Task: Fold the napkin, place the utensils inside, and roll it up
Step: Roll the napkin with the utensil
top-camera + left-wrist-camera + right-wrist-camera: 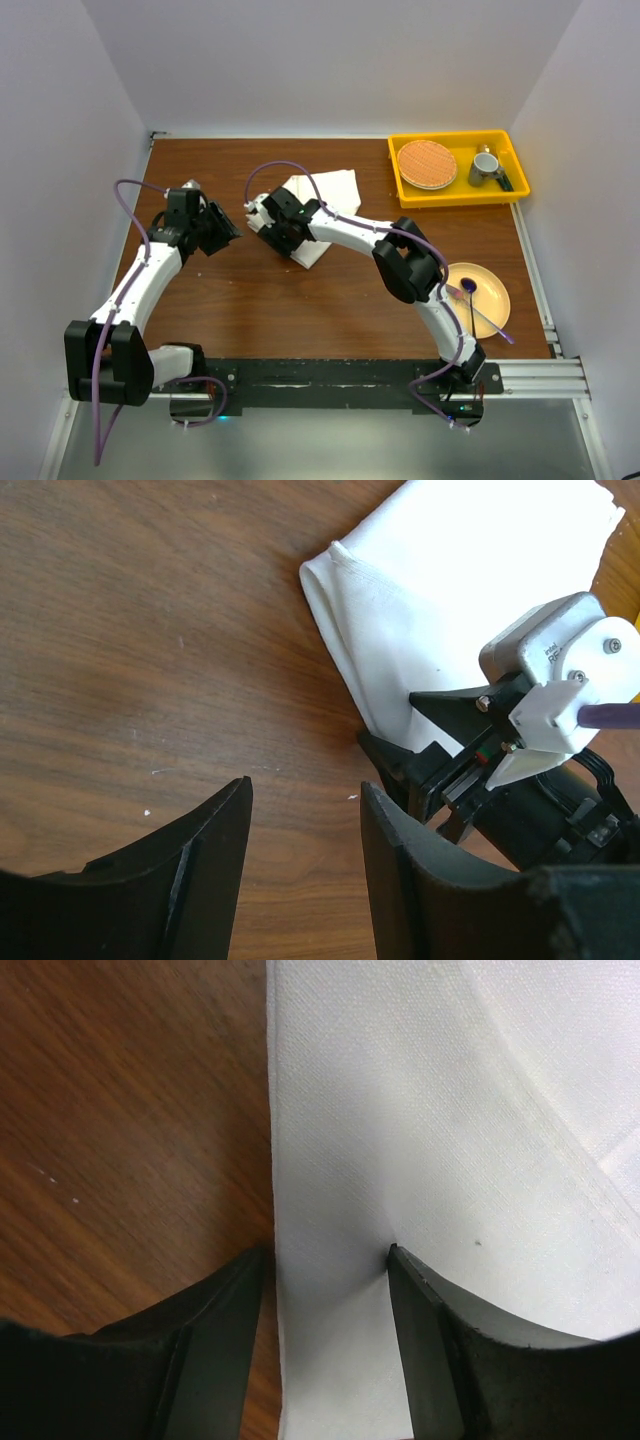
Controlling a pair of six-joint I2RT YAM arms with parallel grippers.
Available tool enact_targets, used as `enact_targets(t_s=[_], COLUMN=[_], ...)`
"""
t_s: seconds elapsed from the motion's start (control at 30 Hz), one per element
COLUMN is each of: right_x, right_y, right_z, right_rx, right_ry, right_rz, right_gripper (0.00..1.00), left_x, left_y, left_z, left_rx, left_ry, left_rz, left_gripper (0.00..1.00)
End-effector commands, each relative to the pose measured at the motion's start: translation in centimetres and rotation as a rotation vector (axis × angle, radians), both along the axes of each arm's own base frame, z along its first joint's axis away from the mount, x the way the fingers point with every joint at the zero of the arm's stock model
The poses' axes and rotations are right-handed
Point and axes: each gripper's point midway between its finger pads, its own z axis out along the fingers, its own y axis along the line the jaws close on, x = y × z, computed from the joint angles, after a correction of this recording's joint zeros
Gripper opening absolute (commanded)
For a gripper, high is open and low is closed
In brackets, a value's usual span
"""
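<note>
There is one napkin [325, 192]. It is white, folded, and lies flat on the brown tabletop [250, 300], near the far middle.

There are two arms. The right gripper [280, 238] is low over the near edge of the napkin. In the right wrist view its two jaws are apart. One finger [215, 1340] is over the wood and the other is on the cloth [430, 1110]. A flat strip of the napkin's edge lies between them.

The left gripper [218, 232] is just to the left of the napkin, over bare wood. Its two jaws [305, 790] are apart with nothing between them.

At the far right is one yellow tray [455, 195]. In it are one round orange plate [427, 163] and one cup [486, 165].

Near the right arm is one yellow plate [490, 300]. Two utensils with purple ends lie across it.
</note>
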Motion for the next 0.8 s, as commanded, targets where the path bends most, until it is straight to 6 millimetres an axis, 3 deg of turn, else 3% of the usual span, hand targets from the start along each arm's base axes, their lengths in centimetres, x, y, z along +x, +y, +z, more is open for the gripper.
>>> enact_targets(t_s=[0.0, 0.13, 0.27, 0.3, 0.4, 0.63, 0.77], right_x=[-0.1, -0.3, -0.8, -1.1, -1.9, -2.9, -3.2], right_y=[0.1, -0.6, -1.5, -1.7, -1.6, -0.5, -0.1], right_z=[-1.3, -1.9, -2.8, -3.4, -3.9, -2.8, -2.4], right_rx=[0.015, 0.0, -0.029, -0.035, -0.025, 0.069, 0.106], right_ry=[0.033, 0.045, 0.058, 0.074, 0.117, 0.169, 0.181], right_rz=[0.003, -0.013, -0.028, -0.034, -0.04, -0.079, -0.086], right_gripper=[0.54, 0.45, 0.33, 0.25, 0.19, 0.13, 0.07], left_x=[0.4, 0.4, 0.5, 0.3, 0.3, 1.0, 2.7], left_y=[0.0, 0.1, 0.0, -0.3, -0.6, -2.6, -2.6], left_z=[0.5, 0.3, -0.7, -0.9, -1.9, -4.2, -4.9], left_rx=[-0.004, 0.0, -0.02, -0.04, -0.081, -0.207, -0.235], left_ry=[-0.04, -0.034, -0.008, 0.002, 0.019, 0.029, 0.02], left_rz=[-0.01, -0.005, -0.01, -0.017, -0.021, -0.059, -0.017], left_gripper=[0.52, 0.53, 0.54, 0.54, 0.54, 0.64, 0.66])
